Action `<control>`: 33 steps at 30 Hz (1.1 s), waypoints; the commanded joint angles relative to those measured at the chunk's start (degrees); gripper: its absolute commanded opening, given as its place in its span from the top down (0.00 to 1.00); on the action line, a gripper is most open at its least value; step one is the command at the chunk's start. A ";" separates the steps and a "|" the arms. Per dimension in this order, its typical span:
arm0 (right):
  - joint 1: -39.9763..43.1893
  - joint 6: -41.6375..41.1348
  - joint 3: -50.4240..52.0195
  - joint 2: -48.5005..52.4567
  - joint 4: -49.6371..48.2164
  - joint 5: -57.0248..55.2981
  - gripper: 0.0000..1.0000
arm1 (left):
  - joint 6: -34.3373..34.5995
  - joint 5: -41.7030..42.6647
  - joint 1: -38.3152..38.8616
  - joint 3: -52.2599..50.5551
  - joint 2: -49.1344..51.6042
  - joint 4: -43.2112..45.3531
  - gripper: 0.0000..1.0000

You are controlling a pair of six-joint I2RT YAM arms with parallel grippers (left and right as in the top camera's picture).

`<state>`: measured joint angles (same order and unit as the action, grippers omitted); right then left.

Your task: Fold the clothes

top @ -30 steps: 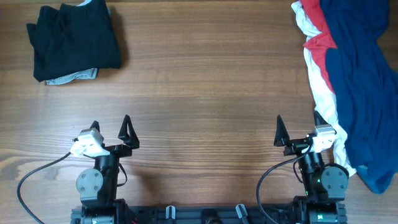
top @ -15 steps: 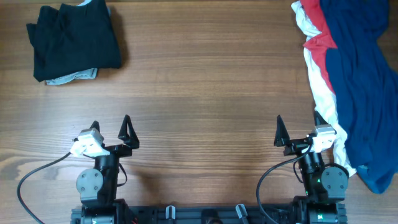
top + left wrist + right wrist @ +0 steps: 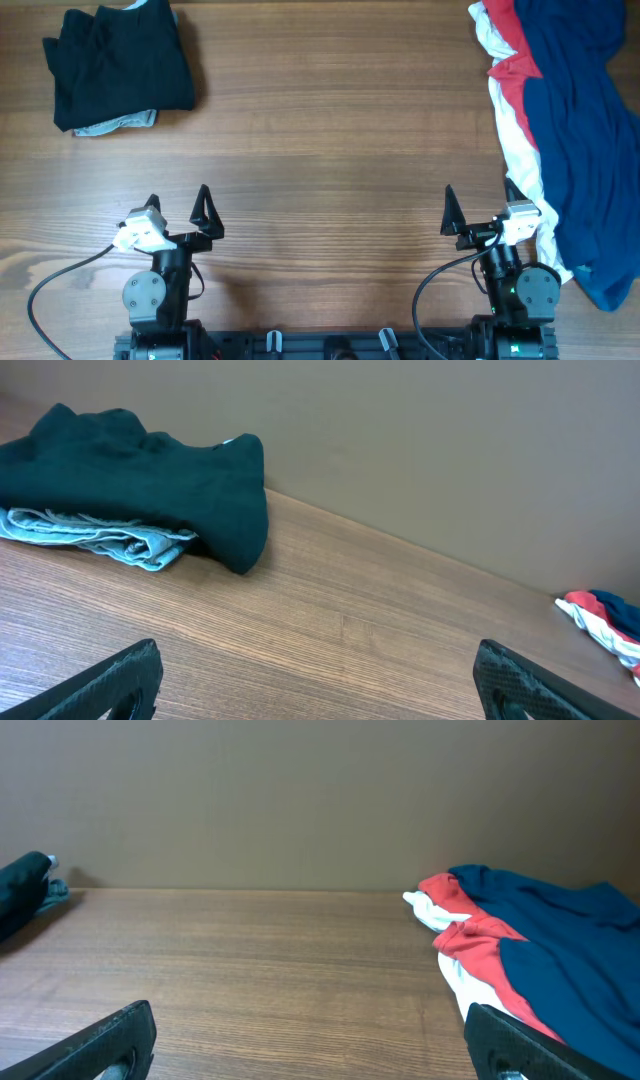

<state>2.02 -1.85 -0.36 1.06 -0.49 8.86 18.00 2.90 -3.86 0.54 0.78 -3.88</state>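
Clothes first: four garments in two heaps. Far left, one black garment point(image 3: 122, 65) sits bundled on top of one light blue garment point(image 3: 118, 124), whose edge peeks out on the near side. Far right, one deep-blue shirt point(image 3: 585, 130) sprawls loose over one red-and-white garment point(image 3: 512, 75), and that heap runs down the right side of the table point(image 3: 330, 130) towards the near edge. Two grippers: the left gripper point(image 3: 178, 194) and the right gripper point(image 3: 478, 195) are both parked at the near edge, fingers spread wide with nothing between them. The left is well apart from any cloth, while the right is just beside the white hem. Compared with a second ago, nothing has shifted, neither arms nor heaps.
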 commanded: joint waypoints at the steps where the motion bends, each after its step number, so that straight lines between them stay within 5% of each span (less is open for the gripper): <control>1: -0.24 0.28 0.07 -0.26 -0.26 -0.52 0.00 | 0.48 -0.39 0.26 -0.22 -0.50 -0.46 0.00; 33: -0.24 -3.72 0.04 -0.26 -2.43 -1.97 0.00 | 5.22 -1.25 0.22 2.45 1.18 0.11 0.00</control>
<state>2.02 -2.37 -0.36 1.06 -1.37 8.69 22.11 2.87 -3.86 0.60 0.86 -3.70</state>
